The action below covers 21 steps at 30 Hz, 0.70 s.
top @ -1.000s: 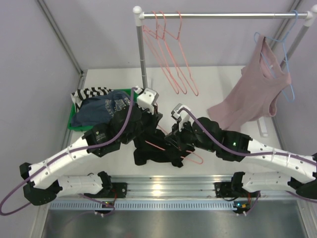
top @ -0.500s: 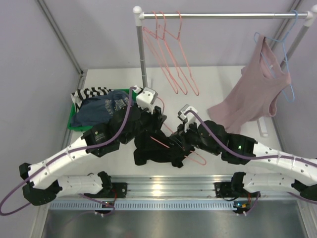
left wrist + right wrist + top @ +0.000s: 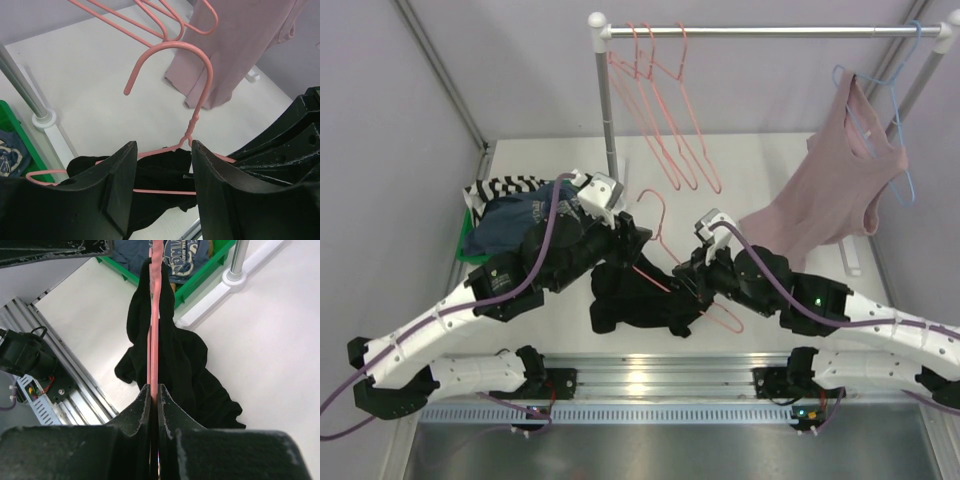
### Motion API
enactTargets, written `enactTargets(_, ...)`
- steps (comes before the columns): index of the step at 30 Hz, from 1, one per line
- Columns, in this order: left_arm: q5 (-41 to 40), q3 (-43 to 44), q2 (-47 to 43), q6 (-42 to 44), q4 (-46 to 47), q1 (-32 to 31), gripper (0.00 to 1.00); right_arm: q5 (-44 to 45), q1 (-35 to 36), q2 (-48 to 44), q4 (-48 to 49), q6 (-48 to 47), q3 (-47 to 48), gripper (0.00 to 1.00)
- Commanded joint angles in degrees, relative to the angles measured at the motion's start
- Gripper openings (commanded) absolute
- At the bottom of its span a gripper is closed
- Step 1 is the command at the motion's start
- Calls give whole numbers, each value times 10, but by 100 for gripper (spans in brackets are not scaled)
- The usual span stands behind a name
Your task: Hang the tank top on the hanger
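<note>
The black tank top lies bunched on the table in the middle, partly draped over the salmon-pink hanger, whose hook stands up above it. My right gripper is shut on the hanger's wire, seen edge-on in the right wrist view, with the tank top hanging below my gripper. My left gripper is open; in the left wrist view its fingers straddle the hanger just below the neck, and the black fabric lies beyond them.
A clothes rail on a post holds several more pink hangers and a dusty-pink tank top on a light blue hanger. A green bin at the left holds a dark blue printed shirt.
The hanger has been lifted and tilted so its hook now stands up. My right gripper has moved right with it, and my left gripper has opened.
</note>
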Motion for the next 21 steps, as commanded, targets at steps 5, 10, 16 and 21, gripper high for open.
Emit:
enactTargets(5,13,36,-9,8,0,0,53,43,10,-49,-7,19,4,0)
enactTargets(10,9,42,-10,11,1,-1,53,73,10,-102,-55,28,9,0)
enactTargets(16,5,48,-7,11,-1,0,52,111,10,-158,-141,47,30,0)
enactTargets(21,6,57,-4,11,-1,0,52,148,9,-181,-225,68,57,0)
